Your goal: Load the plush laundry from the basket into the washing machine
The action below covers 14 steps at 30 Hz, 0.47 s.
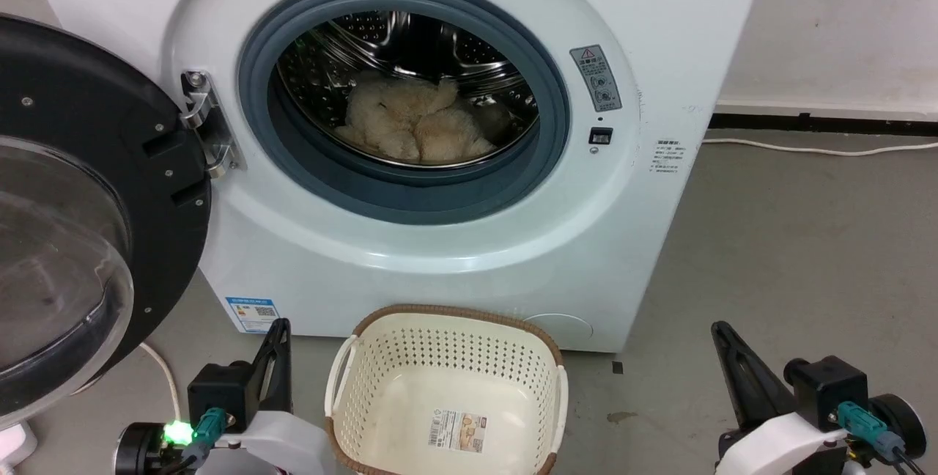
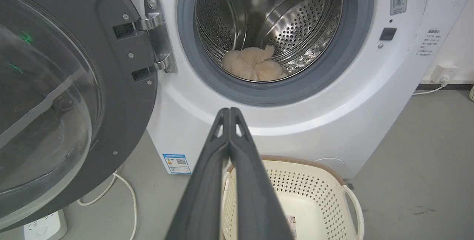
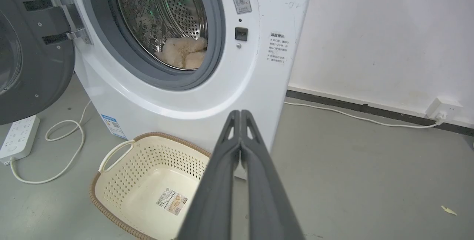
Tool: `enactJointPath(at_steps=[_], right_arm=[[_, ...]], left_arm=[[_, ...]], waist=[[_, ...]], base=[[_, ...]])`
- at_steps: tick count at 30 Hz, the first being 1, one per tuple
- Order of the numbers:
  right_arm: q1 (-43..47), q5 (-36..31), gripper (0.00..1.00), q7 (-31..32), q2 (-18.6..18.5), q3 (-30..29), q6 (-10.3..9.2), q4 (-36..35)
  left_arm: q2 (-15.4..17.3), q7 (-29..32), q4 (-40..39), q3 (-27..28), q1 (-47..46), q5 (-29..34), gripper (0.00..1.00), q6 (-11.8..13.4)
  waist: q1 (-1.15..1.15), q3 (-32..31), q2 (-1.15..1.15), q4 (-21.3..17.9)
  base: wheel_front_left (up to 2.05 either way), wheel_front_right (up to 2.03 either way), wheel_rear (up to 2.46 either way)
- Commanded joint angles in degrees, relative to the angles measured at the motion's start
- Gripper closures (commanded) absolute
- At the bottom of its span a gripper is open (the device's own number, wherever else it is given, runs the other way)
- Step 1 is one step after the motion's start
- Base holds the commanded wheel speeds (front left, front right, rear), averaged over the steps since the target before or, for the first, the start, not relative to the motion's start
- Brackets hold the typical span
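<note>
The cream-beige plush laundry [image 1: 414,125] lies at the bottom of the steel drum inside the white washing machine [image 1: 637,189]; the plush [image 2: 253,66] also shows in the left wrist view and the plush [image 3: 183,52] in the right wrist view. The round black-framed door [image 1: 80,189] stands swung open to the left. The oval basket [image 1: 366,380] sits on the floor before the washer, with just a label on its floor. My left gripper [image 1: 281,328] is shut, low at the basket's left. My right gripper [image 1: 719,332] is shut, low at the right, apart from the basket. Neither holds anything.
A white power strip [image 3: 16,136] and looped cable [image 3: 66,140] lie on the grey floor under the open door. Another white cable [image 1: 821,146] runs along the wall's base on the right to a wall socket [image 3: 442,108]. Open floor lies right of the washer.
</note>
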Motion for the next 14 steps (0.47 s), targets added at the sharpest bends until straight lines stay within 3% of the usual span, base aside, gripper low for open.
enactJointPath(at_steps=[1,14], right_arm=[[-1.3,-0.6,1.00,0.4,0.0,-0.2,-0.04,-0.6],[-1.5,-0.9,1.00,0.7,0.0,-0.2,-0.04,-0.7]], left_arm=[[-0.2,0.3,-0.5,0.5,-0.9,0.8,1.00,-0.3],[-0.3,0.6,-0.7,0.6,-1.0,1.1,1.00,-0.3]], waist=[[0.00,0.1,0.00,0.0],[0.00,0.1,0.00,0.1]], base=[[0.00,0.00,0.00],[0.00,0.00,0.00]])
